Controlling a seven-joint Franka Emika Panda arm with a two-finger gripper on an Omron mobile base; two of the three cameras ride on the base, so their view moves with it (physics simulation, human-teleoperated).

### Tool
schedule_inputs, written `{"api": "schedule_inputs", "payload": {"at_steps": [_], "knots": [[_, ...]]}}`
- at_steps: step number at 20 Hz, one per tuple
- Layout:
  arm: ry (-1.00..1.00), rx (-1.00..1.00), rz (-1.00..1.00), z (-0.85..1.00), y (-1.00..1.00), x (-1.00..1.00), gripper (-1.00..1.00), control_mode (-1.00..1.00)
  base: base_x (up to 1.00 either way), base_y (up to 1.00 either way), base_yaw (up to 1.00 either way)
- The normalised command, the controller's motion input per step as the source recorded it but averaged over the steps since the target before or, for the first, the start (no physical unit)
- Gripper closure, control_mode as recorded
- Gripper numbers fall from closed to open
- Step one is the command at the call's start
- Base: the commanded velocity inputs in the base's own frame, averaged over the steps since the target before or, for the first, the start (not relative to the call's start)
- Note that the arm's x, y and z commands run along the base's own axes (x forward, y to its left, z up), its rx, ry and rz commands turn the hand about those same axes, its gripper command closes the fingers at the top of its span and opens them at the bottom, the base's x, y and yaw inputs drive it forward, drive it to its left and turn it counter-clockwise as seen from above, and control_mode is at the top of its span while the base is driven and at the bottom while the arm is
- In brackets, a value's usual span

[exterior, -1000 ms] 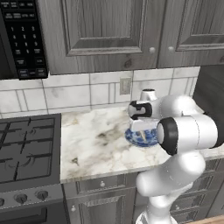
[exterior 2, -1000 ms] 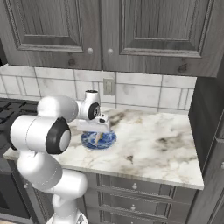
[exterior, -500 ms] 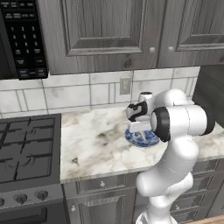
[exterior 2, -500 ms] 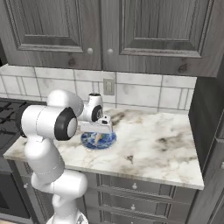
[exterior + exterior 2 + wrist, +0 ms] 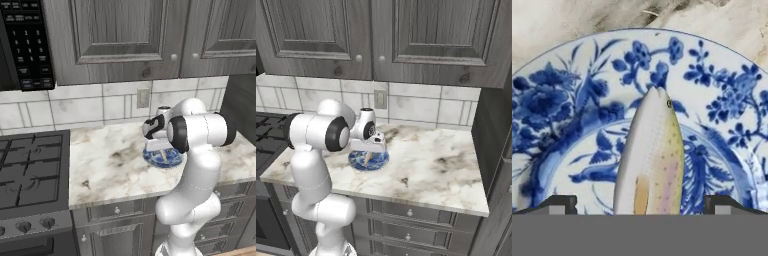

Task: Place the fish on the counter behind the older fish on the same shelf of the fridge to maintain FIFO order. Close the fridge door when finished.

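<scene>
Your blue-and-white floral china plate (image 5: pixel 722 100) holds the slim pale tan fish (image 5: pixel 652 155), head toward 12 o'clock. Your two-finger gripper (image 5: pixel 640 204) is spread wide, one tip either side of it. The plate rests on the smoky white marble counter (image 5: pixel 436 165) under grey wood cabinets (image 5: pixel 406 35).

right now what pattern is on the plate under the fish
Blue floral pattern on white, clearest in the hand view: plate beneath the pale fish.
</scene>
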Motion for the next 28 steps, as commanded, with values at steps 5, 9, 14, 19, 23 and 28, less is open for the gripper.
{"api": "schedule_inputs", "payload": {"at_steps": [5, 9, 14, 19, 23, 28], "knots": [[-0.01, 0.00, 0.00, -0.34, 0.00, 0.05, 1.00, -1.00, 0.00, 0.00, 0.00], [0.02, -0.02, 0.00, -0.26, 0.00, -0.07, 1.00, -1.00, 0.00, 0.00, 0.00], [-0.17, 0.02, -0.05, 0.07, -0.01, -0.47, 1.00, -1.00, 0.00, 0.00, 0.00], [-0.18, 0.06, -0.12, 0.59, 0.00, -0.68, 1.00, -1.00, 0.00, 0.00, 0.00], [-0.08, 0.04, -0.10, 0.97, 0.00, -0.81, 1.00, -1.00, 0.00, 0.00, 0.00], [0.00, 0.03, -0.14, 1.00, 0.01, -0.91, 1.00, -1.00, 0.00, 0.00, 0.00]]}}
